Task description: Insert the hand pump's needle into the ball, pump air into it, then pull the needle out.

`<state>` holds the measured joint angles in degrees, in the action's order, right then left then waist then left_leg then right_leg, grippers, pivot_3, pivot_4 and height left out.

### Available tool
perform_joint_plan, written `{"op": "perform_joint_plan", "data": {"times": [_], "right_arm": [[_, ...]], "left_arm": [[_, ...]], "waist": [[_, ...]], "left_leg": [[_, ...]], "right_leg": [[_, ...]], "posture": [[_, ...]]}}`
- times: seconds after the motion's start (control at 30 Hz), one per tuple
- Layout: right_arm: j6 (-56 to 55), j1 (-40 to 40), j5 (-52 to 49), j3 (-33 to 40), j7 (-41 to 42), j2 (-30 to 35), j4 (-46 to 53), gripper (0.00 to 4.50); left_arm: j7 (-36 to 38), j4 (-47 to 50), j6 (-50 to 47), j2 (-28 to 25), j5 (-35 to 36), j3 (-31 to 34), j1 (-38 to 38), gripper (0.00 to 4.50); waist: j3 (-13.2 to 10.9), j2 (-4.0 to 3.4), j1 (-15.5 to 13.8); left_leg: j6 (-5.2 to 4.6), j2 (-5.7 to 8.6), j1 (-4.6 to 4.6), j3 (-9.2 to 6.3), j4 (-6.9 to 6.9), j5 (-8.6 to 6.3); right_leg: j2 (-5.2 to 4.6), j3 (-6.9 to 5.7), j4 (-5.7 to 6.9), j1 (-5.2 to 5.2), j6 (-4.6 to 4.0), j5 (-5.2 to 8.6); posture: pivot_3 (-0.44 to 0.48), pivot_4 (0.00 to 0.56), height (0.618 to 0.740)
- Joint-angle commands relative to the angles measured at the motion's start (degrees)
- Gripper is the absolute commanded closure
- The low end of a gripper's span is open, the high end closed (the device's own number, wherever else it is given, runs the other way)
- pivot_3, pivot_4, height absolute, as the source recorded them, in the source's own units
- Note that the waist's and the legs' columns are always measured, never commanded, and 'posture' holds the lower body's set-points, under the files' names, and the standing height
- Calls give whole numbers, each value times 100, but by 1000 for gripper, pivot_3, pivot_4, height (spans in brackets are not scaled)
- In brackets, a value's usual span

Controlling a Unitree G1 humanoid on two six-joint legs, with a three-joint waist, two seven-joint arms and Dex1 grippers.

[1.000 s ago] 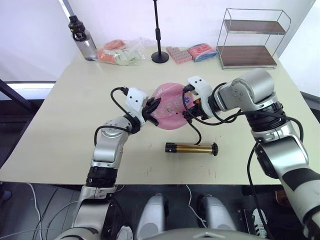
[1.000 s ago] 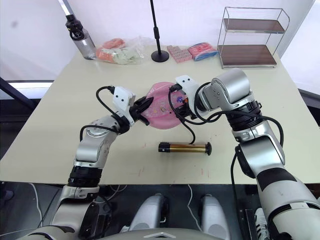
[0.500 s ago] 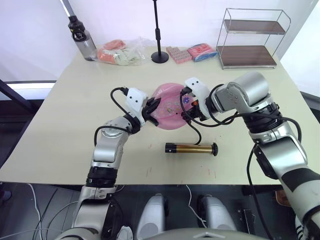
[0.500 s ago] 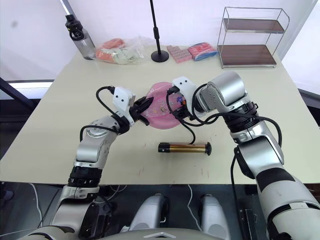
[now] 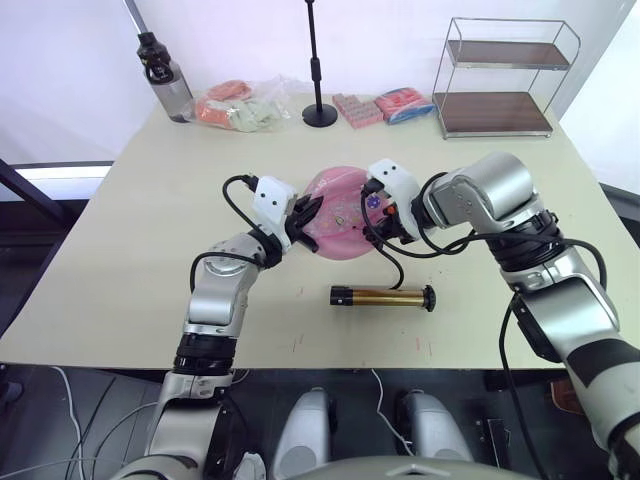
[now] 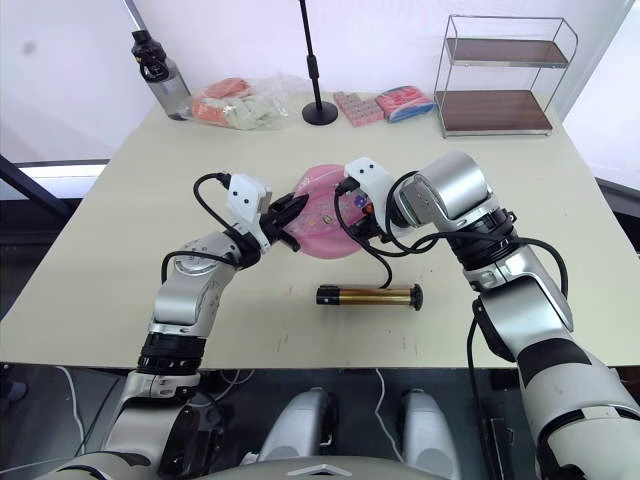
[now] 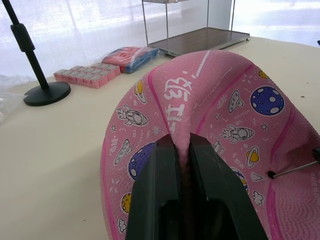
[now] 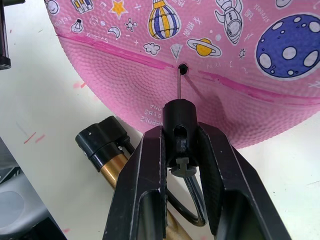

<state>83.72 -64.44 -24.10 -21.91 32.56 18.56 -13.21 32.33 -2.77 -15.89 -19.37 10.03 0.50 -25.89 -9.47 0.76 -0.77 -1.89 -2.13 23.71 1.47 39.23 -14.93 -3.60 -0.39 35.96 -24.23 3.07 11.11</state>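
Two grippers meet at the pink ball (image 5: 340, 212), which is held tilted on edge above the middle of the worktop (image 5: 120, 250). The left gripper (image 7: 182, 150) has its jaws pinched on a fold of the ball's flattened rim, the rubber squeezed up between the two black fingers (image 7: 160, 190). The right gripper (image 8: 181, 145) has its jaws closed narrowly on the small black fitting that carries the needle (image 8: 179, 84); the thin pin points straight at the ball's dark valve hole (image 8: 183, 67), with its tip at the mouth of the hole, and whether it has entered cannot be told. The valve sits on a grooved seam among the space-themed stickers. The hand pump (image 5: 384, 296) lies flat on the worktop just in front of the ball, and its thin black hose (image 5: 390, 262) curves up to the right gripper. At the back of the worktop stand a dark bottle (image 5: 162, 76), a black stand (image 5: 319, 108), some packets (image 5: 240, 106) and a wire shelf (image 5: 498, 78).
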Motion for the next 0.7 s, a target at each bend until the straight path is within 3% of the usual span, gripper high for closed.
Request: {"op": "perform_joint_plan", "data": {"times": [0.03,0.7], "right_arm": [[85,96,128,22,-76,-48,-193,4140],[113,146,279,151,-97,-76,-477,4140]], "left_arm": [[8,68,3,39,4,-98,74,4475],[-2,-26,-6,21,9,-75,56,4475]], "waist": [[0,0,0],[5,-4,1]], "left_leg": [[0,0,0,0,0,0],[1,0,-3,-2,0,1]], "right_leg": [[0,0,0,0,0,0],[0,-1,0,2,0,0]], "posture": [[0,150,740],[0,150,740]]}}
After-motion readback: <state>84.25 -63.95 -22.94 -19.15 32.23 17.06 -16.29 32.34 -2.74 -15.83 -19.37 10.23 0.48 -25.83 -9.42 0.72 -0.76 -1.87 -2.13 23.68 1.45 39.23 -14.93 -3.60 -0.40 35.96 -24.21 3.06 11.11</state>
